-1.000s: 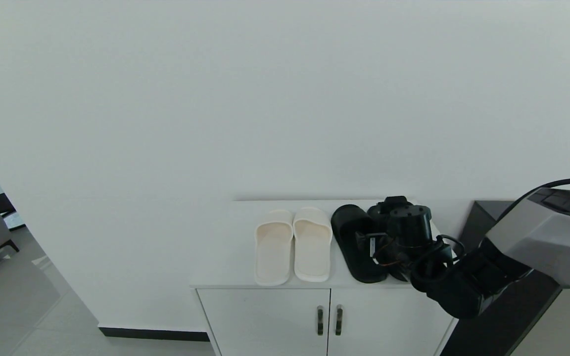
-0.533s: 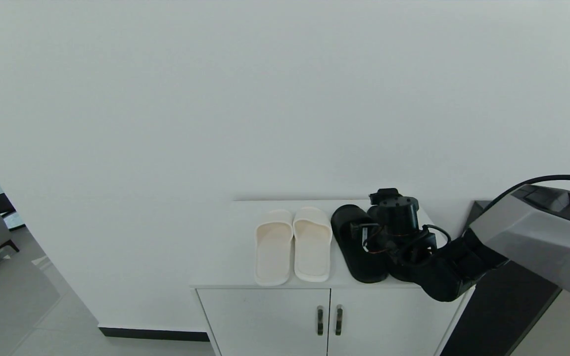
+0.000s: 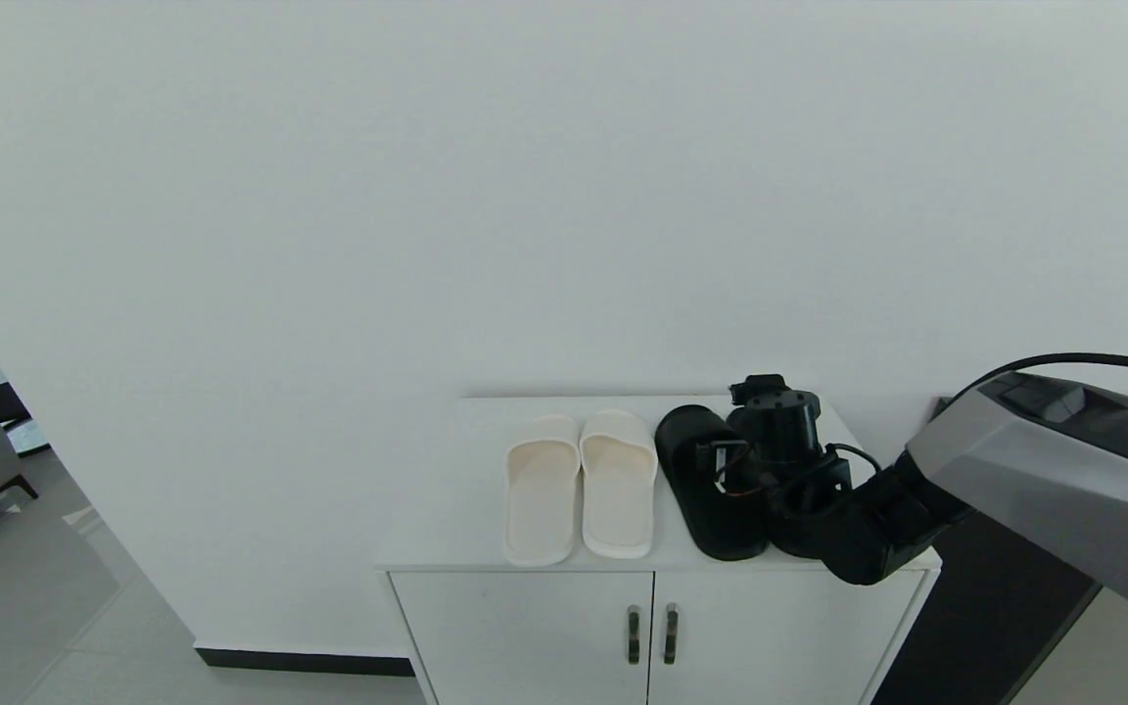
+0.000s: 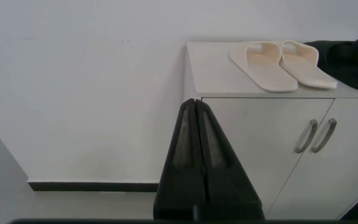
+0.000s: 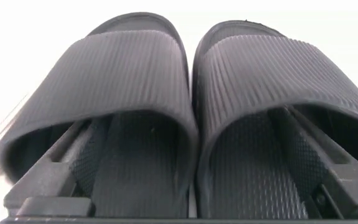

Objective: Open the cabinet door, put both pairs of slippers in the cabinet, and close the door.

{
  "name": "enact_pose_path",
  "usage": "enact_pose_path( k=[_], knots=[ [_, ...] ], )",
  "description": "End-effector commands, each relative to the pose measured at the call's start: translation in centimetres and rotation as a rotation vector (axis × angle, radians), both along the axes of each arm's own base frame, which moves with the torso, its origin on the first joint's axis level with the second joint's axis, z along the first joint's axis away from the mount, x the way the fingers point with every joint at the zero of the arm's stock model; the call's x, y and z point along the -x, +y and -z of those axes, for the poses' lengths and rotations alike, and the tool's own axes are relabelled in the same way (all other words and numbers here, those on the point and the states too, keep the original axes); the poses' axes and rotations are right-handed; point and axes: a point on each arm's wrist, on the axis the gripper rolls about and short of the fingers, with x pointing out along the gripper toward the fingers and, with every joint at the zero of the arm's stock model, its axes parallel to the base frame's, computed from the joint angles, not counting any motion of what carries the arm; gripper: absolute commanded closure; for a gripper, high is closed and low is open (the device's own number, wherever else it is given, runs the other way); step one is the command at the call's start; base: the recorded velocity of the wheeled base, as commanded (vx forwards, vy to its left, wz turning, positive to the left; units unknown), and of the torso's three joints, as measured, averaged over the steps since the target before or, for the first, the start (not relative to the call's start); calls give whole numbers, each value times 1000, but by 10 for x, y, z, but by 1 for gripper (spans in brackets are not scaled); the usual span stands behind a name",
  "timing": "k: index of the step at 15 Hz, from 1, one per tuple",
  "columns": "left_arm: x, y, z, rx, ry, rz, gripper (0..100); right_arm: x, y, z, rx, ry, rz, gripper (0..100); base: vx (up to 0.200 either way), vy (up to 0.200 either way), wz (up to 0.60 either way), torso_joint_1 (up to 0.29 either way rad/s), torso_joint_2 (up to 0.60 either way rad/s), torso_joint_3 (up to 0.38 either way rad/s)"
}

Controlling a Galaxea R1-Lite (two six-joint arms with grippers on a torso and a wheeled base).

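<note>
Left end effector (image 4: 196, 106) is clenched on nothing and hangs low, out to the left of the cabinet (image 3: 525, 627), pointing forward at its left front edge. The cabinet doors (image 3: 760, 632) are shut and the paired handles (image 3: 634, 634) at the centre seam are untouched. The cream slippers (image 3: 613, 490) lie side by side on the cabinet top, left of centre, toes to the wall. The black slippers (image 3: 706, 490) lie just beside them to the right, partly covered by the right arm. Right end effector (image 5: 190, 143) is released: its fingers (image 5: 58, 171) are spread, one inside each black slipper under the strap, with the two adjoining inner walls between them. Assessment: the step in hand is picking up the black pair. Advise running both fingers well in under the straps before clamping, so that both inner walls are caught together, then lifting straight up clear of the cream pair. Note: with the doors shut, the pair has nowhere to go until the left arm pulls a handle.
</note>
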Motion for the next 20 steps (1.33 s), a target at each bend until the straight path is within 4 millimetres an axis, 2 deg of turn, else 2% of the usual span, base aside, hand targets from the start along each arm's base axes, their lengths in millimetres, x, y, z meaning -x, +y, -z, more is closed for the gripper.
enact_pose_path(
  k=[1, 6, 8, 10, 13, 14, 15, 18, 20],
  knots=[
    [0, 0, 0, 0, 2, -1, 100, -4, 1, 5, 1, 3, 2, 100, 0, 0, 0, 0, 0, 0],
    [0, 0, 0, 0, 2, -1, 100, -9, -2, 10, -5, 4, 18, 100, 0, 0, 0, 0, 0, 0],
    [0, 0, 0, 0, 2, -1, 100, -5, -5, -2, -7, -12, 31, 100, 0, 0, 0, 0, 0, 0],
    [0, 0, 0, 0, 2, -1, 100, 25, -7, -40, -42, -37, -48, 100, 0, 0, 0, 0, 0, 0],
    [0, 0, 0, 0, 2, -1, 100, 86, -13, -88, -93, -60, -216, 100, 0, 0, 0, 0, 0, 0],
    [0, 0, 0, 0, 2, -1, 100, 101, -15, -95, -101, -55, -257, 100, 0, 0, 0, 0, 0, 0],
    [0, 0, 0, 0, 2, -2, 100, 131, -19, -104, -111, -39, -339, 100, 0, 0, 0, 0, 0, 0],
    [0, 0, 0, 0, 2, -1, 100, 190, -30, -105, -134, 4, -536, 100, 0, 0, 0, 0, 0, 0],
    [0, 0, 0, 0, 2, -1, 100, 209, -34, -108, -169, 21, -661, 100, 0, 0, 0, 0, 0, 0]
  ],
)
